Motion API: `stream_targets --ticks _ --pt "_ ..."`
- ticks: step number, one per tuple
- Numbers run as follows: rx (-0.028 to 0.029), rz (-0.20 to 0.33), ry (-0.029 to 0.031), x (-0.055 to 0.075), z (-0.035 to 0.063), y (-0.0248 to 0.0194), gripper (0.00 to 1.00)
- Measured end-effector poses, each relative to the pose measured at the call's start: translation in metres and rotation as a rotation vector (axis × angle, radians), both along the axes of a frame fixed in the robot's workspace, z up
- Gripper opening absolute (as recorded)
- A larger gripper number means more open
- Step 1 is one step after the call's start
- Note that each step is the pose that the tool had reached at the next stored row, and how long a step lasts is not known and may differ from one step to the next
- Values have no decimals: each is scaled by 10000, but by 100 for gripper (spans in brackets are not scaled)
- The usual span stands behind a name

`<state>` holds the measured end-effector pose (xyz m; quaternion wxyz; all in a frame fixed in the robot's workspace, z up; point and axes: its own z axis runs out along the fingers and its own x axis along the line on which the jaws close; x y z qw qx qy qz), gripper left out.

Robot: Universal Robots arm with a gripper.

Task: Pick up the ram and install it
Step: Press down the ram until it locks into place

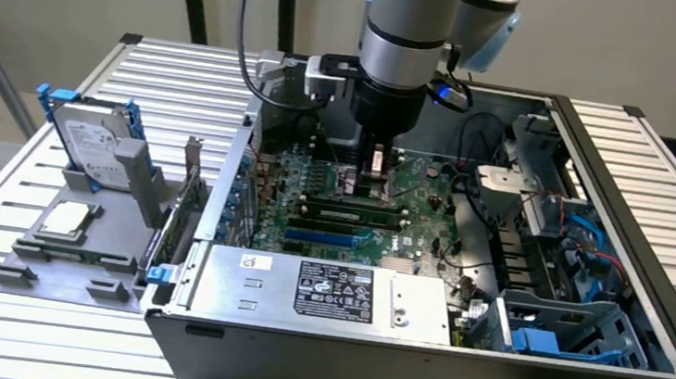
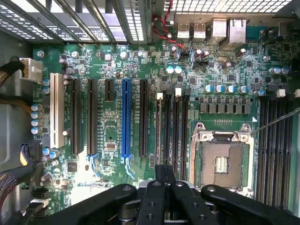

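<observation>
The gripper (image 1: 373, 168) is seen lowered into the open computer case (image 1: 637, 172), just above the motherboard (image 1: 419, 183), with the arm (image 1: 406, 19) standing upright over it. The jaws are closed; in the wrist view the black fingers (image 2: 165, 180) are pressed together. No thin board is clamped between them.

The ram (image 1: 345, 217) is taken to be the long dark-green stick lying in a slot near the middle of the motherboard, just nearer the camera than the gripper. It appears already seated, judged by how level it sits in line with the neighbouring slots.

In the wrist view the fingertips are found over a group of black memory slots (image 2: 171, 126), beside the empty processor socket (image 2: 220, 161). The closed jaws are likely kept narrow so they fit between slot rows.

On the grey tray (image 1: 71, 257) outside the case, at the exterior view's left, a hard drive with blue rails (image 1: 88, 142) is stood upright and a square silver processor (image 1: 66, 219) is laid flat, both well apart from the gripper.
</observation>
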<state>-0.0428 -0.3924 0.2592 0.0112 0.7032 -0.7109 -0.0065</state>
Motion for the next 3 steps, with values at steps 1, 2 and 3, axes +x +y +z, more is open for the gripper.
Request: stream_targets --ticks 1,2,3 --pt "1 0 -1 0 0 0 11" --pt "-1 0 1 0 2 0 11" --pt "0 0 0 0 1 0 11"
